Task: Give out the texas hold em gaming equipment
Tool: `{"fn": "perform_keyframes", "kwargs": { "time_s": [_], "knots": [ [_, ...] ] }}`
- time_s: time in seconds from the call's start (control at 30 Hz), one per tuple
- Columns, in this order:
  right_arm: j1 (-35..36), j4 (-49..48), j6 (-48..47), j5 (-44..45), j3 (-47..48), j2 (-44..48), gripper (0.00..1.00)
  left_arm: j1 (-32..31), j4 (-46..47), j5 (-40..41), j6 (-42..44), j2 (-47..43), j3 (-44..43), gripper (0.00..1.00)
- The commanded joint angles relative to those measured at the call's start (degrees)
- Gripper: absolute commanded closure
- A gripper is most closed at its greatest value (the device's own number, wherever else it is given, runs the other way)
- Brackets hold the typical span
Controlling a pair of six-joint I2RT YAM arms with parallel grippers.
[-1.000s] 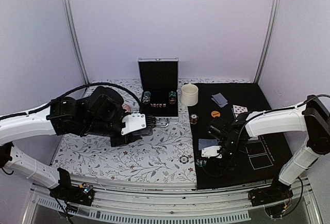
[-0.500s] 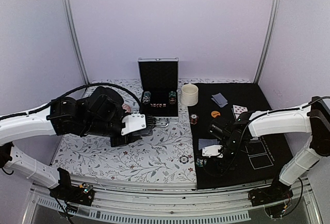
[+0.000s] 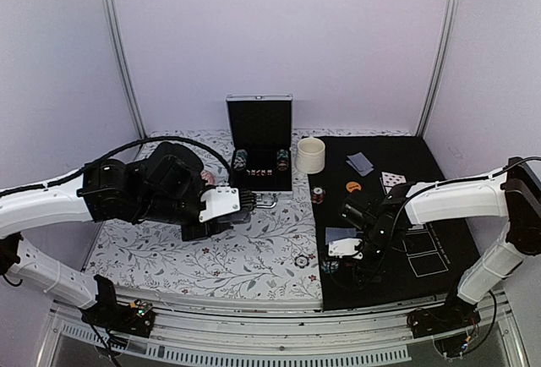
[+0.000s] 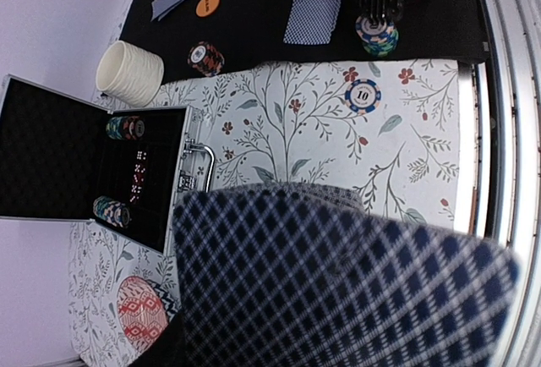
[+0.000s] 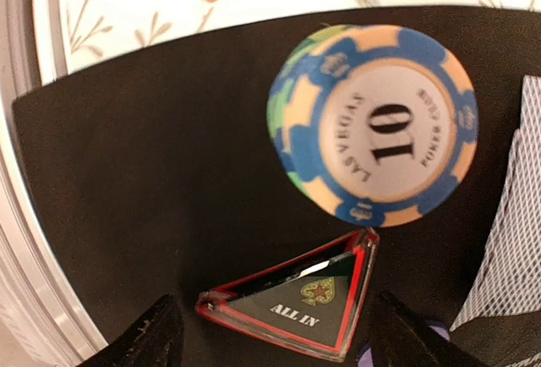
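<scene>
Right fingers (image 5: pixel 156 342) spread either side of the black red-edged triangle marker (image 5: pixel 296 304), above the black mat (image 5: pixel 127 172); unclear whether clamping it. Just beyond, a stack of striped poker chips (image 5: pixel 376 126) near the mat's edge. Left fingers (image 3: pixel 247 198) narrowed on blue-checked playing cards (image 4: pixel 338 282), over the flowered table (image 3: pixel 254 253) beside the open black case (image 3: pixel 259 143).
</scene>
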State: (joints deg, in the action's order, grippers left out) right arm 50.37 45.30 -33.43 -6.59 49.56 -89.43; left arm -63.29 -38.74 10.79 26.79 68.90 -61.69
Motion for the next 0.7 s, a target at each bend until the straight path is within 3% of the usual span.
{"fn": "perform_keyframes", "kwargs": {
  "time_s": [0.0, 0.03, 0.2, 0.33, 0.4, 0.57, 0.67],
  "knots": [
    [0.5, -1.1, 0.9, 0.4, 2.4, 0.6, 0.10, 0.8, 0.2, -1.3, 0.3, 0.4, -0.2, 0.57],
    [0.5, -1.0, 1.3, 0.8, 2.7, 1.7, 0.01, 0.8, 0.2, -1.4, 0.4, 0.4, -0.2, 0.57],
    [0.2, -5.0, 4.9, 3.8, 6.8, 10.4, 0.01, 0.8, 0.2, -1.2, 0.6, 0.4, -0.4, 0.57],
    [-2.3, -18.1, 12.7, 5.3, 8.1, 20.1, 0.01, 0.7, 0.2, -0.3, 1.0, 1.2, -0.7, 0.57],
    [-4.5, -25.7, 23.2, 4.4, 8.4, 23.8, 0.01, 0.5, 0.3, 0.4, 1.1, 1.8, -1.0, 0.58],
    [-7.7, -44.9, 54.4, -15.1, 6.8, 20.8, 0.01, 0.2, 0.4, 1.1, 1.5, 3.5, -2.6, 0.58],
    [-7.7, -54.8, 66.9, -27.0, 6.1, 13.7, 0.01, 0.0, 0.7, 1.0, 1.9, 4.2, -3.5, 0.58]
  ]
}}
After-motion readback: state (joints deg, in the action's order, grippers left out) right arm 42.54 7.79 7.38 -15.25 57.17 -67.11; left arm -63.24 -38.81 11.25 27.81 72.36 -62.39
